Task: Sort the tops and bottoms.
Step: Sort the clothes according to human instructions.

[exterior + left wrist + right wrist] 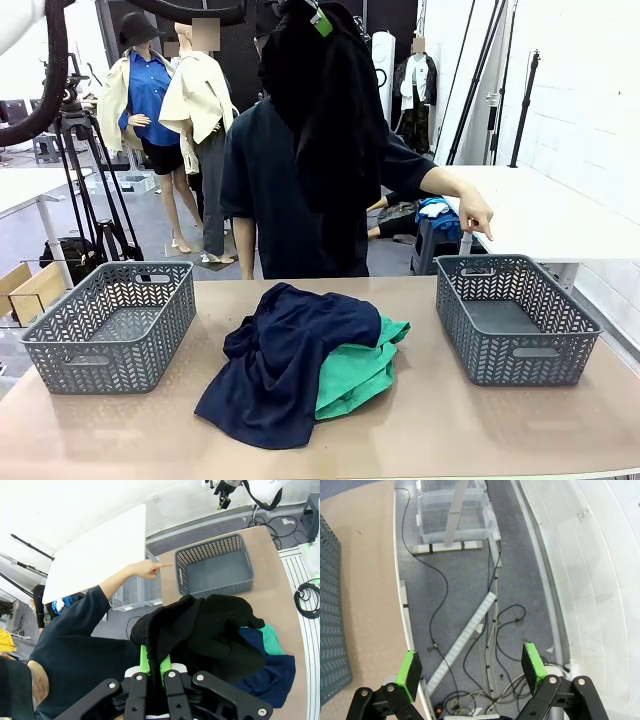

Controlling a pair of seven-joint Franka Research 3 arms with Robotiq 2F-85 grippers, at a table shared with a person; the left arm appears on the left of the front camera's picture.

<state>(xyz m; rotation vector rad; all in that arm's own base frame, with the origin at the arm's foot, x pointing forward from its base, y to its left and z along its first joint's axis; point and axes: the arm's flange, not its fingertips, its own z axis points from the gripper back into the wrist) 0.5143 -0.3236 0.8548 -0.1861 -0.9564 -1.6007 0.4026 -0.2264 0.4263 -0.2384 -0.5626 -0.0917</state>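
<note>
- A black garment (320, 110) is held clamped between the pads of the left claw (154, 666), high above the middle of the tabletop (420, 440). It hangs bunched, so whether it is a top or a bottom cannot be told for certain.
- The right claw (472, 665) is spread wide with nothing between its pads. It is pointed down at the floor and cables beside the tabletop's edge.
- The right basket (515, 320) is being pointed at by the person's hand (476, 214) from the far side. Nothing is seen lying in it, nor in the left basket (110, 325).
- A navy garment (290, 360) and a green garment (365, 365) are heaped together between the two baskets.
- The step in hand is judged to be the placing of the lifted garment, with the heap not yet sorted.
- Next, the garment would need to be carried across to the indicated basket, lowered past its rim, and only then released.
</note>
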